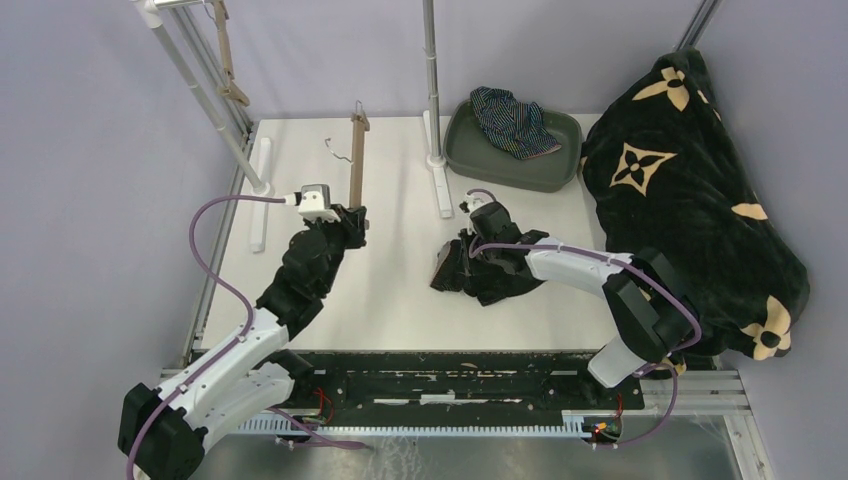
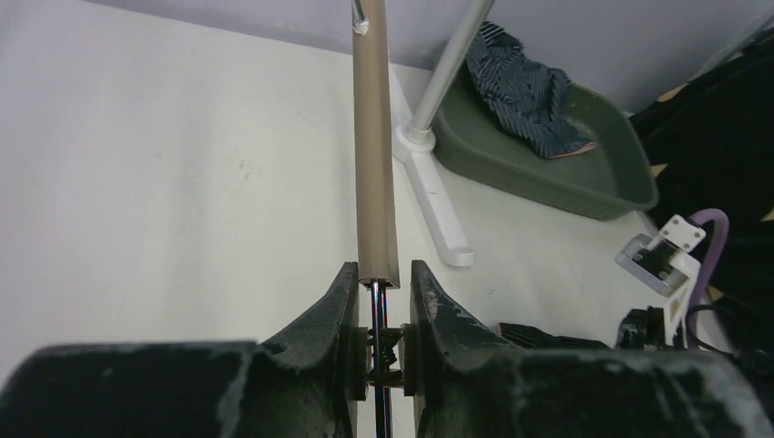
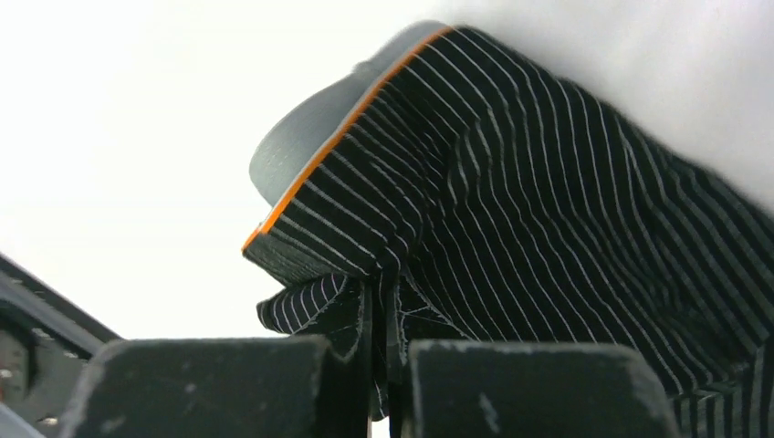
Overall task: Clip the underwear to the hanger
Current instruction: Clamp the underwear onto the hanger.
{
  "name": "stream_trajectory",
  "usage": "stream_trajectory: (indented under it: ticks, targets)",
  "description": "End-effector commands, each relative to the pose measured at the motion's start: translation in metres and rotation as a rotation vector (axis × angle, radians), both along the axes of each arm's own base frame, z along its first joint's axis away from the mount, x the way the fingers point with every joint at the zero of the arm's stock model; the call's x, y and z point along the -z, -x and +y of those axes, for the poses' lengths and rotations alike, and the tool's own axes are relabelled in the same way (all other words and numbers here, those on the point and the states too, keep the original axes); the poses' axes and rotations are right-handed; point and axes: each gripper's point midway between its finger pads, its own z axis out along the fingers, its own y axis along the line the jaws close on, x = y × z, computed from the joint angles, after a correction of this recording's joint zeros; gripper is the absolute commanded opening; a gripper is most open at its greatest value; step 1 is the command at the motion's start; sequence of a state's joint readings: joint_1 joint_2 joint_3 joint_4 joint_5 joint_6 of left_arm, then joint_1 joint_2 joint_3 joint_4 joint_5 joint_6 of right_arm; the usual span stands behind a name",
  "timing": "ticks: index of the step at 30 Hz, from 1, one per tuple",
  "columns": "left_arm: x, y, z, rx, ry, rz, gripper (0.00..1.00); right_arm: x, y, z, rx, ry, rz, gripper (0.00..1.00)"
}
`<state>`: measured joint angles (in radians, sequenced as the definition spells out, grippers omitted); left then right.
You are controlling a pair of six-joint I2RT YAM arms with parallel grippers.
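Two small garments are pictured on a smooth white table (image 1: 400,305). Black underwear (image 1: 503,287), soft and finely pinstriped, is bunched near the middle. Navy underwear (image 1: 513,122) with light stripes is heaped in a shallow grey-green tray (image 1: 520,180) at the far edge.

A fold of the black underwear is pinched between the pressed-together fingers of the right gripper (image 3: 383,358). In the right wrist view the cloth is raised above the jaws in ridged folds. An orange-piped hem and a smooth grey lining are shown at its upper edge.

The left gripper (image 2: 377,294) is clamped on the near end of the hanger (image 2: 375,164), a straight matte tan tube. A thin dark rod is seen running from the tube down between the pads. The tube is pointed away toward the back wall, and a bent wire hook (image 1: 338,150) is seen just left of it. The tube is held clear of the table.

A strip of bare tabletop is left between the two grippers, which are held well apart. A metal pole (image 1: 431,80) is stood between hanger and tray, its white foot laid toward the near side. The right edge is crowded by a plush black blanket (image 1: 690,225) with tan flower motifs, heaped beside the right arm.
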<state>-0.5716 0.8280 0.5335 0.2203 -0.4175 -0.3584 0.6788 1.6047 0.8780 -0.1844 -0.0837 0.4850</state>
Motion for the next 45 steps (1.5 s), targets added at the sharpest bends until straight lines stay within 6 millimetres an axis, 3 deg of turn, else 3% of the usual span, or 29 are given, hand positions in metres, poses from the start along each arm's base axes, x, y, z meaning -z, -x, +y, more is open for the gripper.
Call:
stream_trajectory:
  ticks: [1, 9, 19, 34, 45]
  targets:
    - [-0.041, 0.001, -0.024, 0.126, 0.073, -0.145, 0.03, -0.058, -0.026, 0.041, -0.040, -0.217, -0.133, 0.00]
    - [-0.052, 0.009, -0.049, 0.269, 0.107, -0.213, 0.03, -0.086, -0.033, 0.064, -0.051, -0.362, -0.162, 0.00]
    - [-0.047, 0.000, -0.052, 0.262, 0.231, -0.221, 0.03, -0.116, -0.048, 0.070, 0.036, -0.577, -0.236, 0.00]
    - [-0.035, -0.009, -0.080, 0.371, 0.352, -0.203, 0.03, -0.126, -0.038, 0.078, -0.087, -0.754, -0.361, 0.01]
    - [-0.033, -0.009, -0.084, 0.403, 0.362, -0.217, 0.03, -0.133, -0.028, 0.082, -0.160, -0.790, -0.379, 0.01]
